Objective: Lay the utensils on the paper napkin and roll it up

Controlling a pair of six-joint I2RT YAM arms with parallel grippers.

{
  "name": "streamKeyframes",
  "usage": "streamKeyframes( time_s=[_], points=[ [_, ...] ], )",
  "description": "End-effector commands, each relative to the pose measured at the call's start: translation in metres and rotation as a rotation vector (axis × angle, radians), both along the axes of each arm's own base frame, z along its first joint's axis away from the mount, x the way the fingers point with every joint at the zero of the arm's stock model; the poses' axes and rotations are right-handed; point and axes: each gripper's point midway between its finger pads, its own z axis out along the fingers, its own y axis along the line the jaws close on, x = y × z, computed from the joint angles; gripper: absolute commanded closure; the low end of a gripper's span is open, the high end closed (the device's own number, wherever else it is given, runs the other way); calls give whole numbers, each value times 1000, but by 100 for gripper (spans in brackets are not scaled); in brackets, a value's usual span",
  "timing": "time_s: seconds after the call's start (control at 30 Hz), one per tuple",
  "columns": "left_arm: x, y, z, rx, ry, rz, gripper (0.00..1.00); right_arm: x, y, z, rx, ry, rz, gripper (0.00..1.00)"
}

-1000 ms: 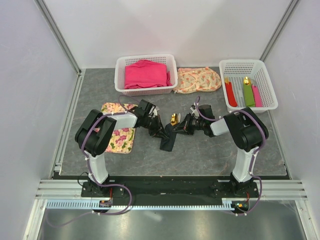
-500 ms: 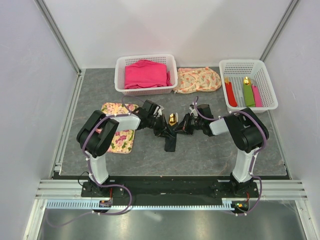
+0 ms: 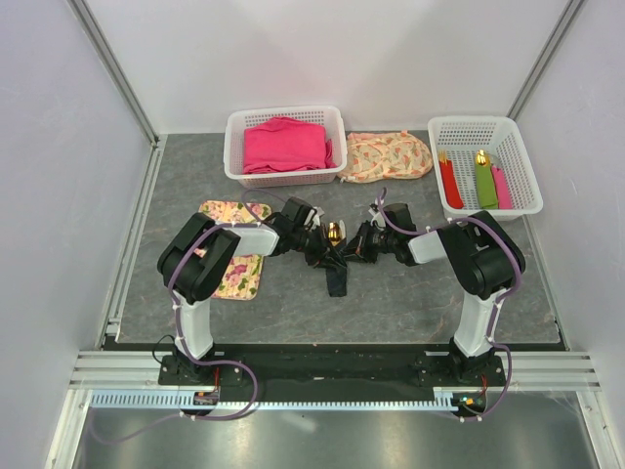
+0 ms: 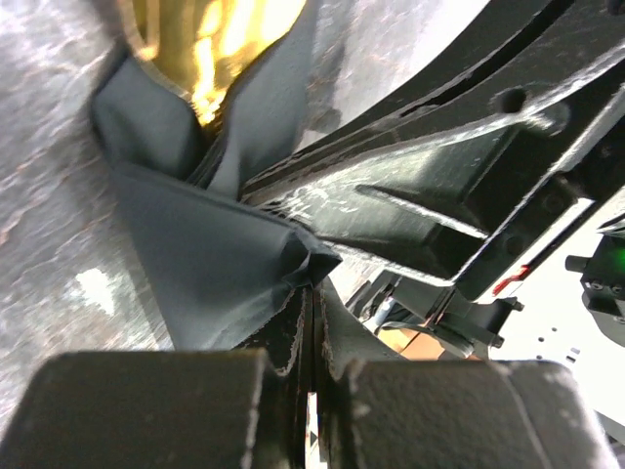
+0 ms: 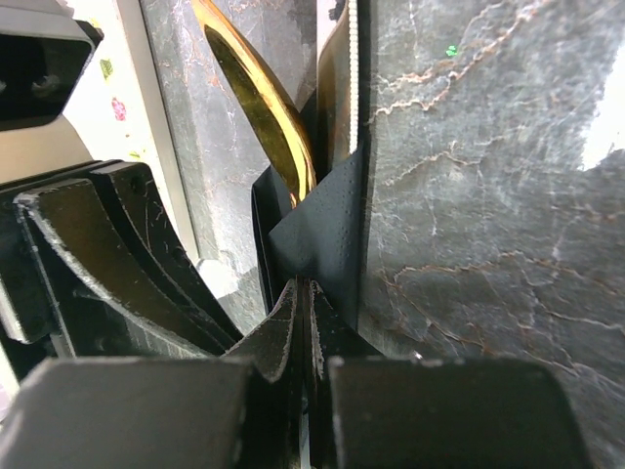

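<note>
The black paper napkin [image 3: 337, 274] lies folded into a narrow bundle at the table's middle, with the gold heads of the utensils [image 3: 335, 233] poking out at its far end. My left gripper [image 3: 324, 252] is shut on the napkin's left edge [image 4: 225, 264]. My right gripper [image 3: 354, 252] is shut on its right edge [image 5: 327, 244]. The two grippers meet over the bundle. A gold utensil head shows in the left wrist view [image 4: 210, 39] and in the right wrist view [image 5: 264, 103]. The handles are hidden in the napkin.
A floral mat [image 3: 232, 262] lies left of the bundle under the left arm. A white basket with pink cloth [image 3: 283, 145] stands at the back. A floral pouch [image 3: 386, 154] lies beside it. A white basket [image 3: 483, 166] at back right holds red, green and pink rolls.
The left gripper has closed in toward the right one over the bundle. The left arm moved right. The napkin has been folded narrower and shifted slightly right.
</note>
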Motion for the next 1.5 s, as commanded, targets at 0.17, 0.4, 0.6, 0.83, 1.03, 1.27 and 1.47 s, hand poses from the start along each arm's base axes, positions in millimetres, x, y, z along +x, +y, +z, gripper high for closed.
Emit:
streamKeyframes(
  time_s=[0.17,0.4,0.6,0.83,1.03,1.27,1.47],
  points=[
    [15,-22,30,-131,-84,6,98,-17,-24,-43,-189,78,-33,100],
    [14,-22,25,-113,-102,-4,98,-18,-22,-44,-195,77,-30,100],
    [16,-18,-4,-49,-69,9,98,-18,-21,-42,-194,77,-27,100],
    [12,-13,-22,-12,-45,2,98,-18,-19,-38,-182,73,-19,100],
    [-1,-6,-38,13,1,-28,61,-6,-11,-14,-149,29,13,100],
    [-4,-1,-40,21,-11,-39,41,19,-20,21,-169,-39,28,78],
    [-6,-2,-41,15,-18,-57,40,32,-36,38,-179,-39,29,46]
  ],
)
